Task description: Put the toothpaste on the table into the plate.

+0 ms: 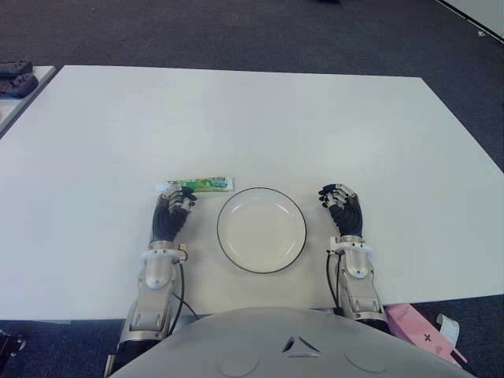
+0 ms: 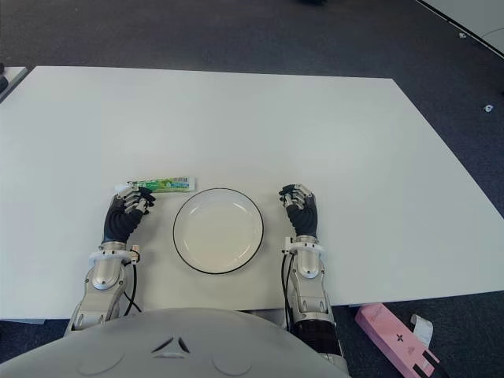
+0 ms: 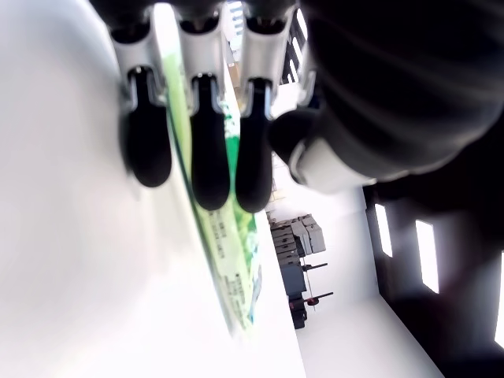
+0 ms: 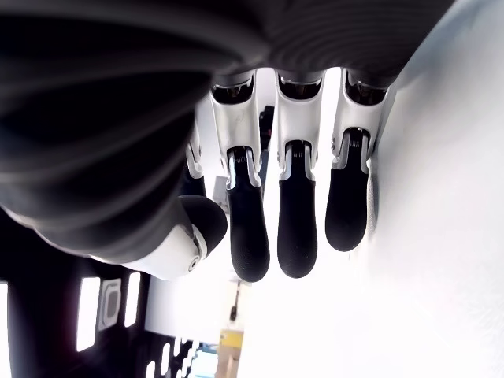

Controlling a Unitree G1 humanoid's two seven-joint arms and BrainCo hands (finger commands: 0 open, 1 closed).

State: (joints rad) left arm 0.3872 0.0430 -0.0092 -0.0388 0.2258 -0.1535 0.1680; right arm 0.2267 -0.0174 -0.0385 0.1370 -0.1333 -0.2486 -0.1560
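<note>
The green and white toothpaste tube (image 1: 202, 184) lies flat on the white table (image 1: 276, 118), just beyond the upper left of the plate. My left hand (image 1: 180, 198) reaches over the tube's cap end. In the left wrist view its fingers (image 3: 206, 150) hang loosely curved over the toothpaste (image 3: 232, 268), thumb apart, with no grip closed on it. A round white plate (image 1: 224, 206) with a dark rim sits between my hands and holds nothing. My right hand (image 1: 339, 197) shows to the right of the plate, fingers (image 4: 295, 213) relaxed and holding nothing.
A pink box (image 1: 425, 335) shows below the table's near right corner. Dark objects (image 1: 16, 79) lie on a neighbouring surface at the far left. The table's front edge runs under my forearms, near the elbows.
</note>
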